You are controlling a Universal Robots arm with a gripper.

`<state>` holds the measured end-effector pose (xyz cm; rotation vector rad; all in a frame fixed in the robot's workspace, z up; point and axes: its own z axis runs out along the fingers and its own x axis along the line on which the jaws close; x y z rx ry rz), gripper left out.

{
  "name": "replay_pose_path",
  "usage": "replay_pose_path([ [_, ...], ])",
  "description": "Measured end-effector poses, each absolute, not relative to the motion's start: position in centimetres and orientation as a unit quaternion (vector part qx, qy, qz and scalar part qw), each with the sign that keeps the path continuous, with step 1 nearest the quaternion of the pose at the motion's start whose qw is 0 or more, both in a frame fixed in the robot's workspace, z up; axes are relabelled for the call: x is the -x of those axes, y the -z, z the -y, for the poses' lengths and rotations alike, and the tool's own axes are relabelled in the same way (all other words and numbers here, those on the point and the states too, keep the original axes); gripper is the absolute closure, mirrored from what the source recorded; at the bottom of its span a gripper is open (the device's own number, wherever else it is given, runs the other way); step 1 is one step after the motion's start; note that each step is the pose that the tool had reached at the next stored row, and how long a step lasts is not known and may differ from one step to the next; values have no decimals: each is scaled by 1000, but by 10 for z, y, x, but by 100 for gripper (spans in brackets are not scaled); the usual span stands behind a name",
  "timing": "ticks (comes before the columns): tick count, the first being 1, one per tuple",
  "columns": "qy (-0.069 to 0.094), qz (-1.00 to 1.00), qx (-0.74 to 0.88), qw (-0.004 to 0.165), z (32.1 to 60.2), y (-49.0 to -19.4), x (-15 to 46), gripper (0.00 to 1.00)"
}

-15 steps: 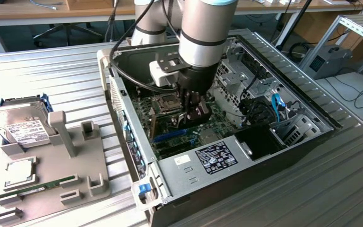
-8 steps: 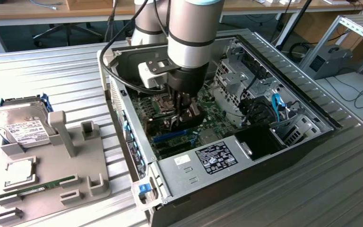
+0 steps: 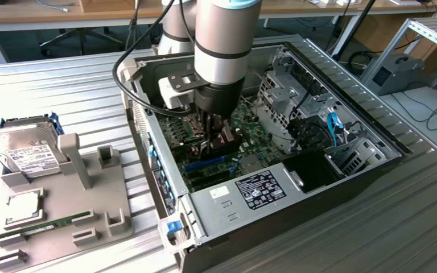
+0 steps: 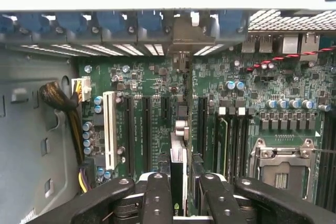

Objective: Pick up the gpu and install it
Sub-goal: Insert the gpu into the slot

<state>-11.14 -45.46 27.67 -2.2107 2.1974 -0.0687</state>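
The gripper sits low inside the open computer case, its fingers closed on the gpu, which stands on edge between them. The card reaches down to the green motherboard, lined up among the black expansion slots beside the white slot. The hard drive rests outside the case.

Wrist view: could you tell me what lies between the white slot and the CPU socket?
Black card slots, the gpu edge-on in the claw, then memory slots, as the wrist view shows.
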Motion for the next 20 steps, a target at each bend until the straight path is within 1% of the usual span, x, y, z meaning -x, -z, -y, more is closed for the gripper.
replay_pose_path([
  [20,21,-705,709,13,455,-263,112,74],
])
